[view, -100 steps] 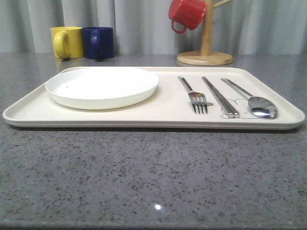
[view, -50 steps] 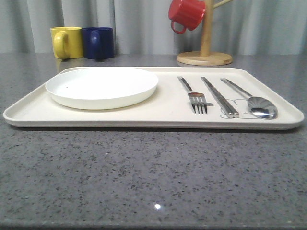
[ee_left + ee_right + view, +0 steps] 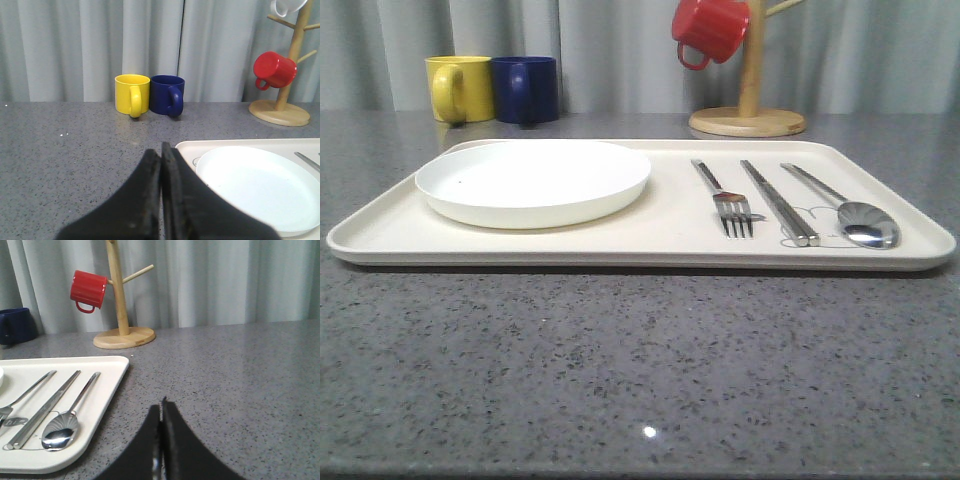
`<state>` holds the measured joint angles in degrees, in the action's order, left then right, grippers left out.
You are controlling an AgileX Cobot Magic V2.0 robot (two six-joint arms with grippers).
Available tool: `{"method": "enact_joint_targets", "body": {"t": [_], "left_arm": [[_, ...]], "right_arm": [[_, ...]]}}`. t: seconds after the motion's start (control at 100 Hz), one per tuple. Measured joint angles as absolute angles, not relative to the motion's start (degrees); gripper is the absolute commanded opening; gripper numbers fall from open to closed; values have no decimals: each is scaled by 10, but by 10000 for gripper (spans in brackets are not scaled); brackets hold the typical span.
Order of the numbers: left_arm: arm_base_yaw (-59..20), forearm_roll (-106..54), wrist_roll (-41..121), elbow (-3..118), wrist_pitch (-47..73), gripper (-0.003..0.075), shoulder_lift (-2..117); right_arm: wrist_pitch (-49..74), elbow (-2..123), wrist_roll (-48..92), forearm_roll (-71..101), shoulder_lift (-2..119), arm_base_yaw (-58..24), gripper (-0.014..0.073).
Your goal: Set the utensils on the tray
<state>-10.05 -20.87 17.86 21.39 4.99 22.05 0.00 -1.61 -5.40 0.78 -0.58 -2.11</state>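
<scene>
On the cream tray the silver utensils lie side by side at its right end: a fork, a pair of chopsticks and a spoon. The right wrist view also has the fork, chopsticks and spoon on the tray. My right gripper is shut with nothing in it, over bare counter beside the tray's right edge. My left gripper is shut and empty too, near the tray's left corner.
A round white plate fills the tray's left half. Behind the tray stand a yellow mug and a dark blue mug. A wooden mug tree with a red mug stands at the back right. Grey speckled counter stretches in front.
</scene>
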Motion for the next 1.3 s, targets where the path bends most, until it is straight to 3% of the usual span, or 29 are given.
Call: {"method": "enact_joint_targets", "body": {"t": [1.07, 1.3], "left_arm": [[-100, -208, 179, 214, 43, -18, 220], [-100, -79, 92, 193, 42, -18, 187]], "right_arm": [[0, -16, -54, 8, -6, -21, -68], [0, -16, -54, 8, -6, -21, -68]]}}
